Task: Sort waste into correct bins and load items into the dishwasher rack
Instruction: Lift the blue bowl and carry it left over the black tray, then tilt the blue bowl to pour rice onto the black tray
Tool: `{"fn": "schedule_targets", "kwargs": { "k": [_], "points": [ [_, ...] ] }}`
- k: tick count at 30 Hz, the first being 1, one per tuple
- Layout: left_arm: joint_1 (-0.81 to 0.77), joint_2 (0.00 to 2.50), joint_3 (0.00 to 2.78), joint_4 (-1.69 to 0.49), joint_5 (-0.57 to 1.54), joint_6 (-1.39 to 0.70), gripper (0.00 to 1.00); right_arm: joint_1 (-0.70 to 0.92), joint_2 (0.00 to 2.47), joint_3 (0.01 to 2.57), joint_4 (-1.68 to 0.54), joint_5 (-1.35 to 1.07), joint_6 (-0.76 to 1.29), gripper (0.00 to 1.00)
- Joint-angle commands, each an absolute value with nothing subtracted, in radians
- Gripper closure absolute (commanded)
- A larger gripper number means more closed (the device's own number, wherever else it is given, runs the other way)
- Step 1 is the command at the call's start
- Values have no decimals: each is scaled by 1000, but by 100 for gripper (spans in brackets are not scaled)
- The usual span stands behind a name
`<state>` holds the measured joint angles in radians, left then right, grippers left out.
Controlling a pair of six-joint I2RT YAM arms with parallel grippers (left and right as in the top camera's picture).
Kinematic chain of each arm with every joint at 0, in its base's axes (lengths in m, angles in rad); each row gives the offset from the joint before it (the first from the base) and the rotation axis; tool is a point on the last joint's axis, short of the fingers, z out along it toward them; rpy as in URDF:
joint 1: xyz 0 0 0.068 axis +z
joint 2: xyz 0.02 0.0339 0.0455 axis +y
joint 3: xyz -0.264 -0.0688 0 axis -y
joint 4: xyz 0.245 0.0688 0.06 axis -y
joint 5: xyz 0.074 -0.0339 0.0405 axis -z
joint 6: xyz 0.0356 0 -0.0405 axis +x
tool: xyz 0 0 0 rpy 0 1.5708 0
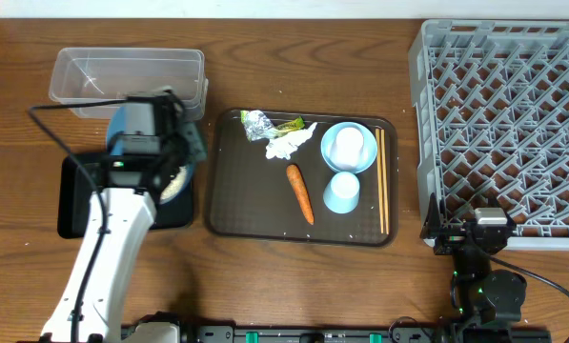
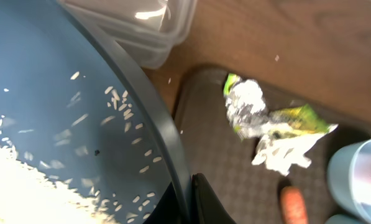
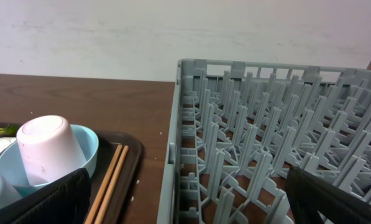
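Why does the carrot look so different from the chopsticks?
The carrot is orange, short and fat, with a pointy end. The chopsticks are pale wood, long and thin. The carrot is one piece lying slanted near the middle of the tray. The chopsticks are a pair lying straight along its right edge. Both lie flat on the brown tray.

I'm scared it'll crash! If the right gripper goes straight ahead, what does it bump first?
Probably the rack, at its pegs or far wall. The right gripper points right at it, jaws open; the gap ahead is unclear.
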<state>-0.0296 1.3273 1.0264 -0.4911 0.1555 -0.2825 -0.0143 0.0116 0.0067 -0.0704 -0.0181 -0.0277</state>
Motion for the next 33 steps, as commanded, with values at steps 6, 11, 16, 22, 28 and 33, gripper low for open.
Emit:
{"fn": "schedule_targets", "kwargs": {
  "k": [6,11,16,22,28,33],
  "points": [
    [158,1338,1048,-446,515,-256,94,-6,5,6,-75,-11,-39,1],
    [256,1339,1048,-448,646,-297,94,-6,5,6,-75,-11,-39,1],
    [367,1339,1047,-471,731,-334,94,-6,5,6,-75,-11,-39,1],
    [471,1339,1046,-493,863,-334,94,-6,5,6,-75,-11,-39,1],
    [501,1339,1045,-512,875,-334,94,-6,5,6,-75,-11,-39,1],
    [501,1339,1045,-523,944,-358,94,-6,5,6,-75,-11,-39,1]
  ]
}}
